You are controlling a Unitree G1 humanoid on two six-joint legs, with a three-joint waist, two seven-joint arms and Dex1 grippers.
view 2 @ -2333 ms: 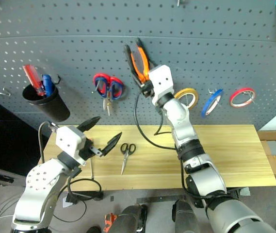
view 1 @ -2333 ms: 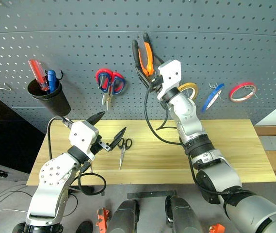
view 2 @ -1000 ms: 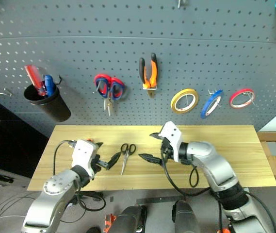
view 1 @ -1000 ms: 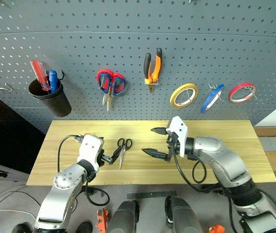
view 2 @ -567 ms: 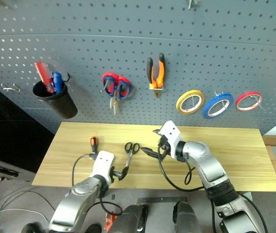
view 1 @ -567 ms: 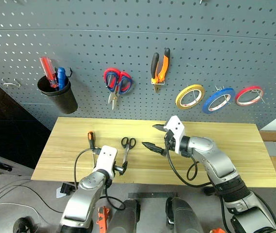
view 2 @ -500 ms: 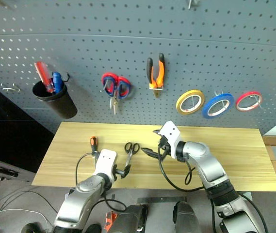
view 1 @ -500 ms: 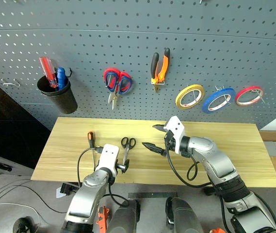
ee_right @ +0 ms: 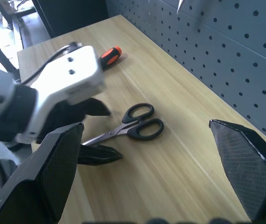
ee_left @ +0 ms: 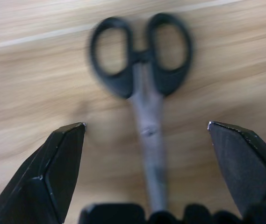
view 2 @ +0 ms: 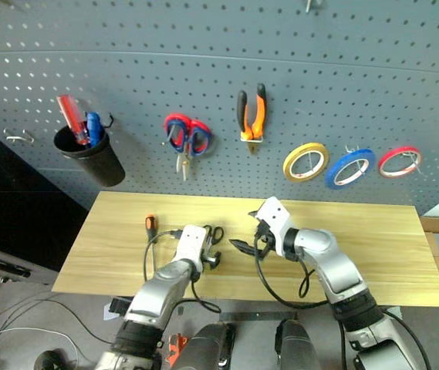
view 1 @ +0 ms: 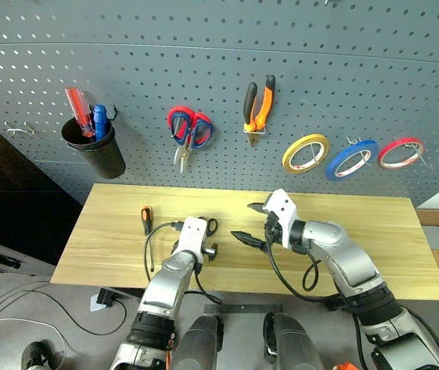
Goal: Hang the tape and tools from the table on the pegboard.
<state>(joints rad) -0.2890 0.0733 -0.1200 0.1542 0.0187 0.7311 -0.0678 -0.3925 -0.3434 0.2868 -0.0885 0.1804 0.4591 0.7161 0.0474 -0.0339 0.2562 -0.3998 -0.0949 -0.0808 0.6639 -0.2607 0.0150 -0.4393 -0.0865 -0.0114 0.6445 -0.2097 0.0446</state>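
On the pegboard [view 1: 204, 46] the orange-and-black pliers [view 1: 258, 102] hang from a hook, with the blue tape ring [view 1: 351, 158] hung further right, between a yellow tape ring [view 1: 305, 153] and a red tape ring [view 1: 400, 152]. Red-and-blue-handled scissors [view 1: 190, 132] hang left of the pliers. A black cup [view 1: 96, 150], fixed to the board at far left, holds a red screwdriver [view 1: 79, 111] and a blue screwdriver [view 1: 100, 121].

Two tools lie on the wooden table [view 1: 373, 223]. The small black-handled scissors [ee_right: 133, 126] lie flat near the middle, blades closed. The slim screwdriver with the orange-and-black handle [view 1: 146, 220] lies to their left, near them but apart.

The left gripper [ee_left: 147, 133] is low over the scissors, its fingers spread wide, one on each side of the blades (handle loops pointing away from the wrist). Nothing is clamped; I cannot tell whether the fingertips touch the wood.

The right gripper [view 1: 251, 223] hovers above the table just right of the scissors, pointing toward them, fingers fully apart and empty.
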